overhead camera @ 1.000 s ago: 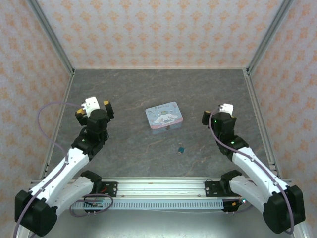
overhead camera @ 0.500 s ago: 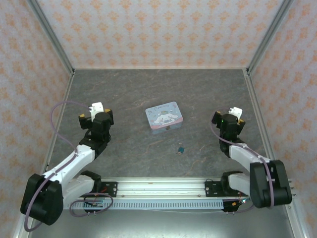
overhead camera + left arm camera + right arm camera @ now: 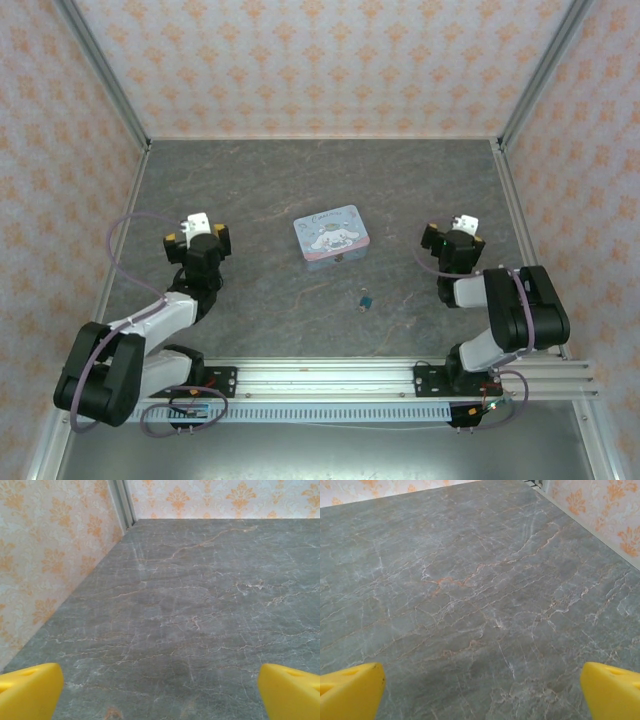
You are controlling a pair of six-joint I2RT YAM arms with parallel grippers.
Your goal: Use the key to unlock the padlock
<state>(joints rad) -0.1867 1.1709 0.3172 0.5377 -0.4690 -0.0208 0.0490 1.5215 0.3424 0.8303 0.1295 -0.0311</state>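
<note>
Padlock (image 3: 366,299) on floor (image 3: 300,180) near tin (image 3: 331,238); left tool (image 3: 197,238), right tool (image 3: 452,240) both released, empty.

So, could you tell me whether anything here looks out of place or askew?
Nothing is spilled or damaged. The tin sits slightly askew, and the padlock lies loose just on its near side, not touching it.
</note>
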